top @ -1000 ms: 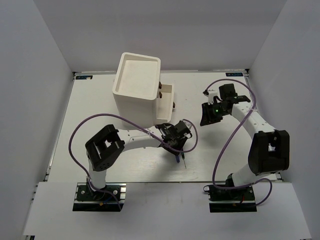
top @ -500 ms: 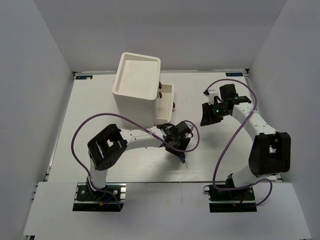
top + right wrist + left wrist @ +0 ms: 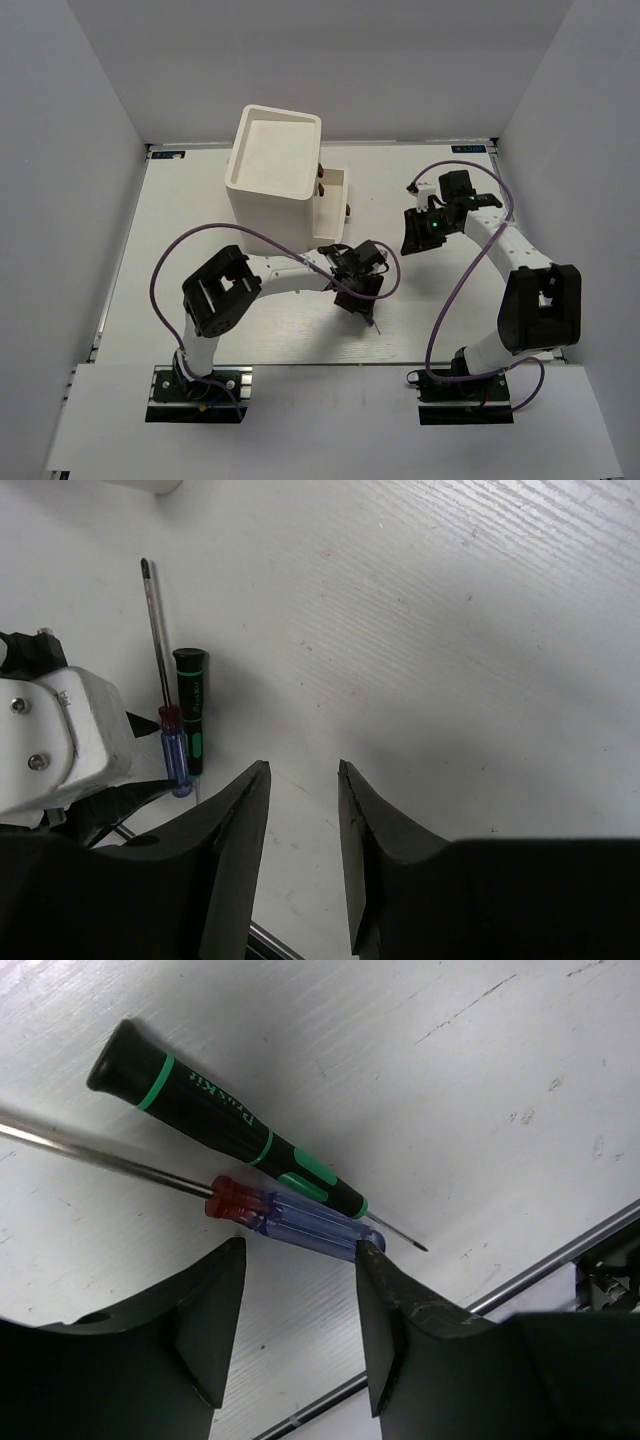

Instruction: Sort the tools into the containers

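Observation:
Two thin screwdrivers lie side by side on the white table. One has a black handle with green bands (image 3: 226, 1124); the other has a clear blue handle with a red collar (image 3: 293, 1221) and a long steel shaft. My left gripper (image 3: 300, 1256) is open just short of the blue handle, and its right fingertip (image 3: 373, 1260) is at the handle's end. Nothing sits between the fingers. My right gripper (image 3: 302, 772) hangs open and empty over bare table, looking toward both screwdrivers (image 3: 190, 718). The white cabinet (image 3: 274, 175) stands at the back left with one drawer (image 3: 334, 198) pulled out.
A metal rail along the table's near edge (image 3: 560, 1256) runs close in front of the screwdrivers. Grey walls close in the table on three sides. My left arm's purple cable (image 3: 170, 262) loops over the table to the left of the cabinet's front.
The left arm's elbow has swung a little to the right, and its gripper has edged along the screwdrivers, staying open. The right arm has barely moved.

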